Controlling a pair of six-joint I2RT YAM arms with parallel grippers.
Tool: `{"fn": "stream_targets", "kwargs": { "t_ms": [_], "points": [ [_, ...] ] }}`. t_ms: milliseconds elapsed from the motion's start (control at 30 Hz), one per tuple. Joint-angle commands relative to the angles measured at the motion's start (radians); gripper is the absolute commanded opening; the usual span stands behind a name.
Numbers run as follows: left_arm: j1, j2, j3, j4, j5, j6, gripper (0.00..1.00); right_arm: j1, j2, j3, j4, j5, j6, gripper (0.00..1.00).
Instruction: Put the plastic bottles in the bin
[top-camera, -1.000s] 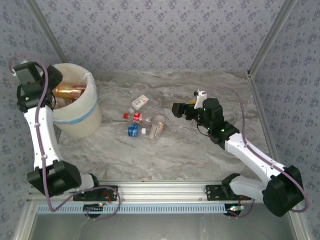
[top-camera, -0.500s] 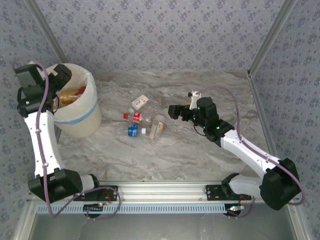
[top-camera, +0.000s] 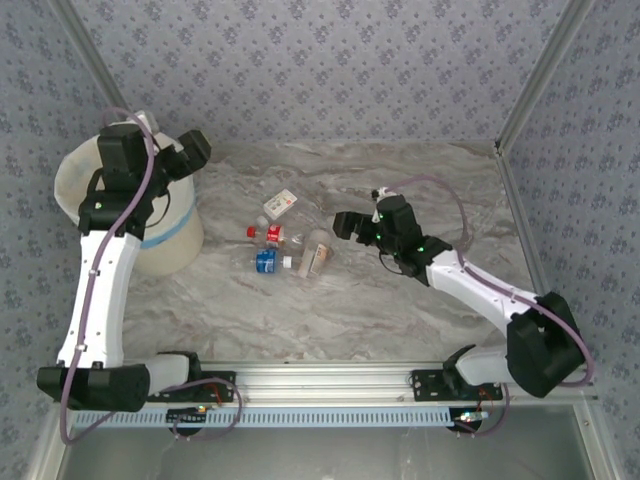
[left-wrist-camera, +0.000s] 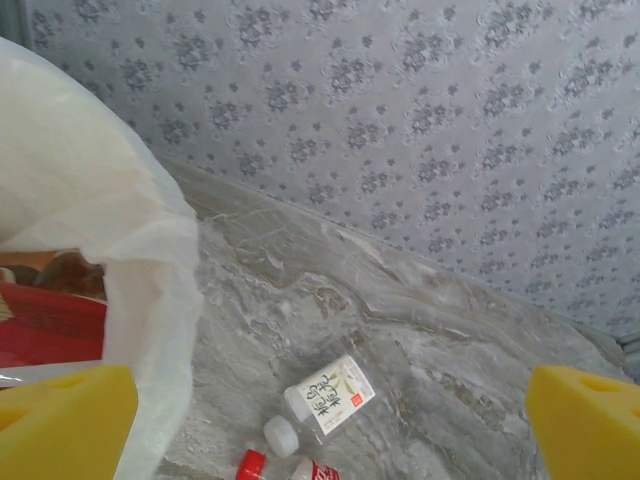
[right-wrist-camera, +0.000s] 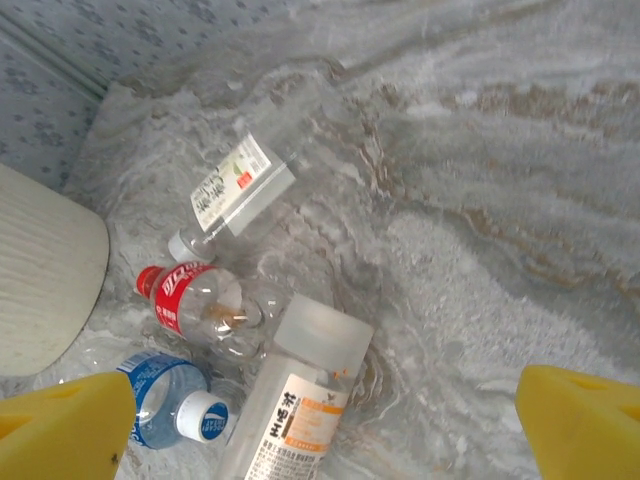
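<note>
A table seen from above, its top patterned like grey-and-white marble with pale brown veins. Walls close it in at the back and on both sides, all papered in blue-grey with a small repeating floral motif. The back wall meets the side walls at two slanting silver metal posts, a left post and a right post. Along the near edge of the table runs a silver metal rail, with a slotted grey strip just below it. In a closer view, the same wallpaper meets the marble-patterned top along a straight seam.
</note>
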Motion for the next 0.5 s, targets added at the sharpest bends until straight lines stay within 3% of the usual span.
{"fn": "stream_targets", "kwargs": {
  "t_ms": [0,100,300,467],
  "points": [
    [-0.021,-0.041,-0.040,0.034,-0.007,-0.001,1.00,0.056,0.066,0.070,-0.133,0.055,0.104,1.00],
    [-0.023,-0.072,-0.092,0.059,0.026,-0.023,0.99,0.107,0.149,0.159,-0.286,0.024,0.063,1.00],
    [-0.023,-0.144,-0.200,0.075,0.026,-0.053,1.00,0.227,0.312,0.255,-0.380,0.039,0.123,0.99],
    [-0.023,-0.173,-0.235,0.068,0.023,-0.049,0.99,0.278,0.418,0.353,-0.464,0.125,0.154,0.99]
  ]
}}
